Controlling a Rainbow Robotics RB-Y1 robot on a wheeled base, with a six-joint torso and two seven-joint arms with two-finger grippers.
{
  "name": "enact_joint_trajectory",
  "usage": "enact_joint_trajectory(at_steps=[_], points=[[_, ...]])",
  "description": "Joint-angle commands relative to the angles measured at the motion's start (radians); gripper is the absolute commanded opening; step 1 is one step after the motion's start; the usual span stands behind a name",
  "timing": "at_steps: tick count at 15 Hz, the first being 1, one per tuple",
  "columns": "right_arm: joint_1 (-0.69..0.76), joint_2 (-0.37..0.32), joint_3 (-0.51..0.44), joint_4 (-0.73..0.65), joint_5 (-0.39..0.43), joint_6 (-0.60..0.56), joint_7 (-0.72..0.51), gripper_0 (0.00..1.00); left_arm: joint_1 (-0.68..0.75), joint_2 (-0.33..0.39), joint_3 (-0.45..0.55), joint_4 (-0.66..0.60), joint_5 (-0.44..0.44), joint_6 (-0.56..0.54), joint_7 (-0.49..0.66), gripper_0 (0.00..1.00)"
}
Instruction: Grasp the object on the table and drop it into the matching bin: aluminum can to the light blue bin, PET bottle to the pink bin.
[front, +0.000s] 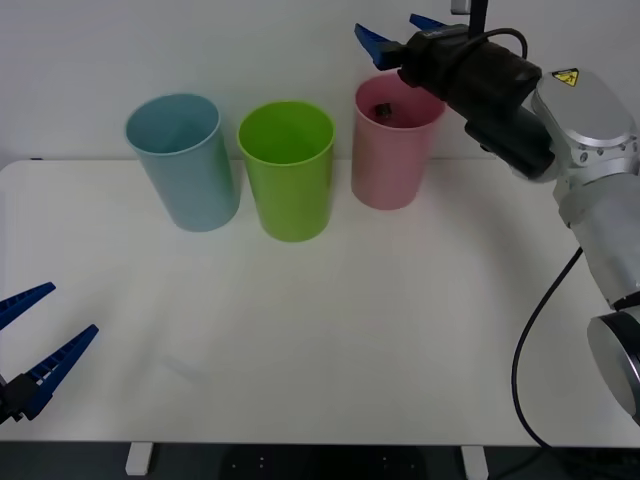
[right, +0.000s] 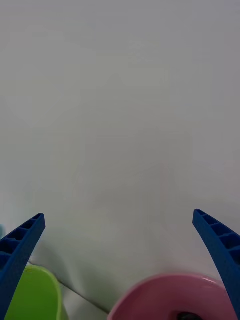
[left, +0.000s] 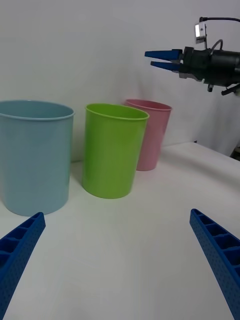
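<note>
Bottle inside the pink bin — both grippers spread and empty.

The PET bottle (front: 383, 110) lies in the pink bin (front: 390, 160) near the table's (front: 330, 330) far edge, beside a lime green bin (front: 288, 175) and the light blue bin (front: 185, 165). The right gripper (front: 400, 32) hovers above the pink rim — the left gripper (front: 35, 345) waits at the near left corner.

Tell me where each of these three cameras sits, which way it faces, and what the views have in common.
Front view: above the arms, looking down at the table and three bins; right gripper open above the pink bin, left gripper open and low.
Right wrist view: above the pink bin's rim, facing the wall; its blue fingers flank it.
Left wrist view: low over the table, facing the bins; its own fingers.
Shared: pink bin and lime green bin.
</note>
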Motion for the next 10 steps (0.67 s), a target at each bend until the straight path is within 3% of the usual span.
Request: enact_joint_trajectory(at_steps=[1,10], points=[[0.038,-0.054,0.0,-0.026,-0.061,-0.093,0.016,1.0,0.0,0.0,0.0,0.0,0.0,0.0,0.0,1.0],[0.451,-0.178,-0.014,-0.489,-0.147,-0.096,0.022,1.0,0.0,0.0,0.0,0.0,0.0,0.0,0.0,1.0]])
